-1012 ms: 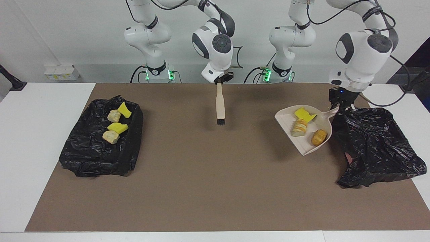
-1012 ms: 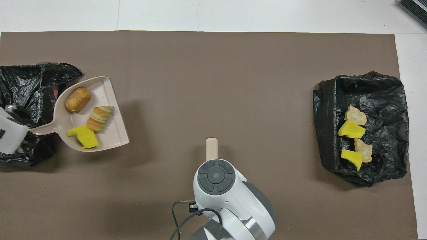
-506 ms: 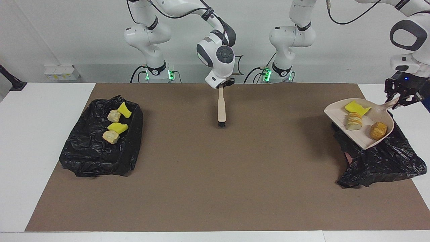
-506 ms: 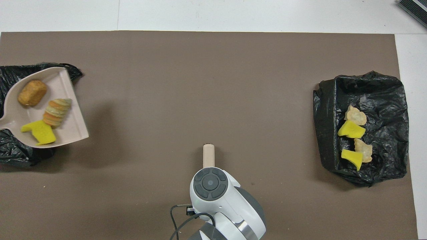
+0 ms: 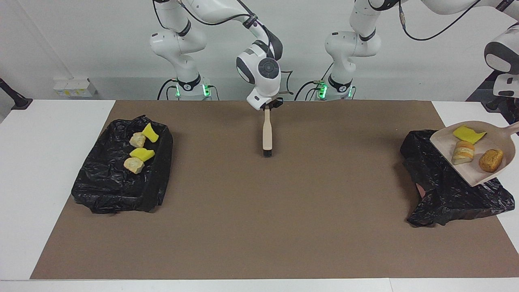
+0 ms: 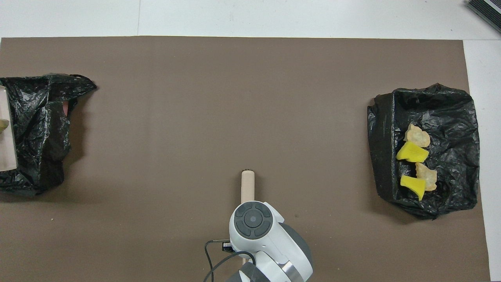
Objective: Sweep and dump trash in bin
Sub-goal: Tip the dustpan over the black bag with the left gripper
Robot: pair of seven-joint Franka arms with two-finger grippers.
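My left gripper (image 5: 516,124) is at the edge of the facing view, shut on the handle of the beige dustpan (image 5: 446,140). It holds the pan, tilted, in the air over the crumpled black bag (image 5: 446,182). In the pan lie a yellow sponge chunk (image 5: 466,133), a striped pastry lump (image 5: 462,152) and a golden bread lump (image 5: 490,160). In the overhead view only the pan's edge (image 6: 6,145) shows. My right gripper (image 5: 266,108) is shut on the brush (image 5: 266,134), which is held roughly level, low over the mat's robot-side edge, bristles toward the middle.
A black-lined tray (image 5: 109,190) at the right arm's end holds several more trash bits, yellow sponge (image 5: 150,132) and bread (image 5: 133,165); it also shows in the overhead view (image 6: 450,117). The brown mat (image 5: 259,223) covers the table between bag and tray.
My left arm has carried the loaded dustpan up and toward its own end of the table, from beside the black bag to over it. The brush has been lowered toward the mat.
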